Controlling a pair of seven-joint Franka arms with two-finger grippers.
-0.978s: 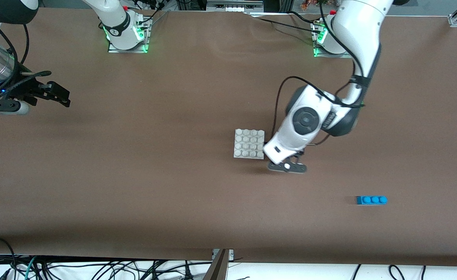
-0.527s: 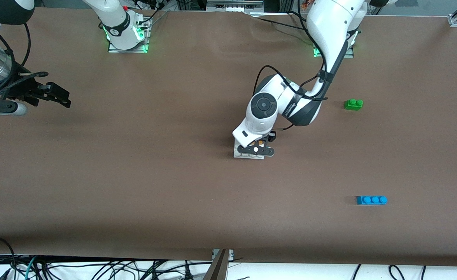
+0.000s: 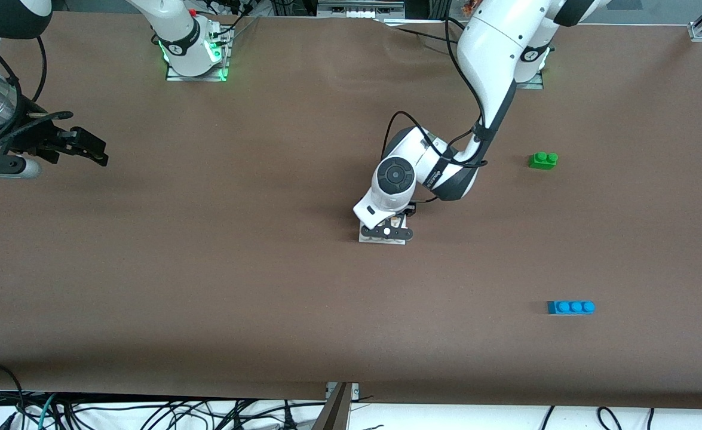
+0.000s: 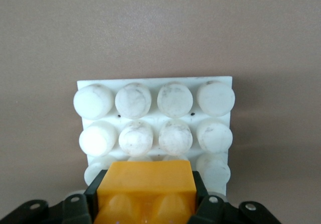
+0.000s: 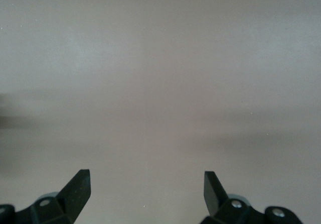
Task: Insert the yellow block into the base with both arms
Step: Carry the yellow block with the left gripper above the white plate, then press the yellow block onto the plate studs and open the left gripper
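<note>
Two black fingers of the left gripper clamp the yellow block from either side, studs facing the wrist camera. The block hangs over the base, above the rows of studs at the base's edge farther from the front camera; whether it touches them cannot be told. In the front view the left gripper and its white wrist cover most of the base, leaving only a strip along its nearer edge in sight. The base lies flat near the middle of the brown table. No writing on the block or base can be read.

Toward the left arm's end of the table sit a green brick, farther from the front camera than the base, and a blue brick, closer to the table's near edge; both are well apart from the base.

Waiting at the right arm's end of the table, the right gripper hangs over bare tabletop with its fingers spread wide and nothing between them.
</note>
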